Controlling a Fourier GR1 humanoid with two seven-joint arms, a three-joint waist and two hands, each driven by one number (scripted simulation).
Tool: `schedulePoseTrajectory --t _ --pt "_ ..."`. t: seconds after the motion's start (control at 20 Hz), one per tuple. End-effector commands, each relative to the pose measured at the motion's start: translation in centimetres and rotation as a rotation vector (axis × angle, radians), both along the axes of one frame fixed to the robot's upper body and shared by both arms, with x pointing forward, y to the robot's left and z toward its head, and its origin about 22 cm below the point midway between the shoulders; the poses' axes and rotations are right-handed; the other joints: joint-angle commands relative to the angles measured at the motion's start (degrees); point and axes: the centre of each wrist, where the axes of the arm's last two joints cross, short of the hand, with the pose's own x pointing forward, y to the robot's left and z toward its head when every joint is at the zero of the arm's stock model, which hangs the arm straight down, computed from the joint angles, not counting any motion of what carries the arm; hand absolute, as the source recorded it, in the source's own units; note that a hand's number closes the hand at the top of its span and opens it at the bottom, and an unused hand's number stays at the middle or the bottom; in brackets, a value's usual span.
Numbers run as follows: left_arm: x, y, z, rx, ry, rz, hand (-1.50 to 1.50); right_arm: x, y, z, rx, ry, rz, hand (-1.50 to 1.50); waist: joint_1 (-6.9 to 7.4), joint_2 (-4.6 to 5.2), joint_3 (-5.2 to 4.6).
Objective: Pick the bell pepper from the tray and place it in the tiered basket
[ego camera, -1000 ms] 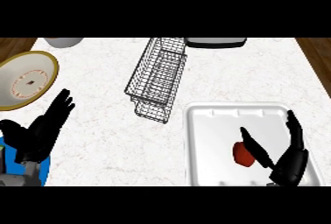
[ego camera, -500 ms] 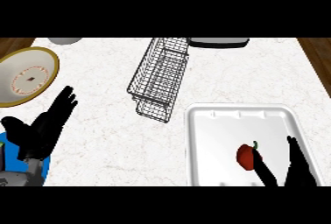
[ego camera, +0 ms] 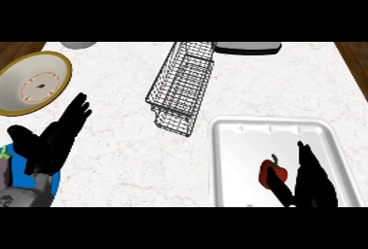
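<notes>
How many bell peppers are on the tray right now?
1. A single red bell pepper lies on the white tray, near its middle, beside the right robot hand. That hand covers part of the tray, so something could be hidden under it.

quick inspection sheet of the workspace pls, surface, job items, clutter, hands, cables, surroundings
surface: white speckled counter, wood showing at the far corners.
job's things: red bell pepper lying in the white tray at near right; wire tiered basket at centre back, nothing seen in it.
clutter: yellow-rimmed plate at far left; grey dish and dark tray at the far edge; blue item at the near left edge.
hands: right hand open beside the pepper, a finger by it, not gripping; left hand open, resting at left.
cables: nothing seen.
surroundings: nothing seen beyond the counter.
</notes>
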Motion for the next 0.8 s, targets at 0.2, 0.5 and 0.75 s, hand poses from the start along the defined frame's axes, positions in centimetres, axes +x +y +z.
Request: schedulePoseTrajectory --t 0.2,0.5,0.75 --pt "0.8 0.4 1.0 0.001 -0.005 0.006 0.00 3.0 6.7 3.3 -0.079 0.163 -0.124 -1.50 -0.76 -0.08 0.57" --pt "-0.3 -0.1 -0.1 -0.006 0.014 0.023 0.00 4.3 6.4 0.5 -0.073 0.205 -0.158 -1.50 -0.90 -0.04 0.66" --pt "-0.5 -0.3 -0.6 -0.002 0.013 0.016 0.00 4.3 6.3 0.1 -0.150 0.177 -0.173 -1.50 -1.19 -0.11 0.66"
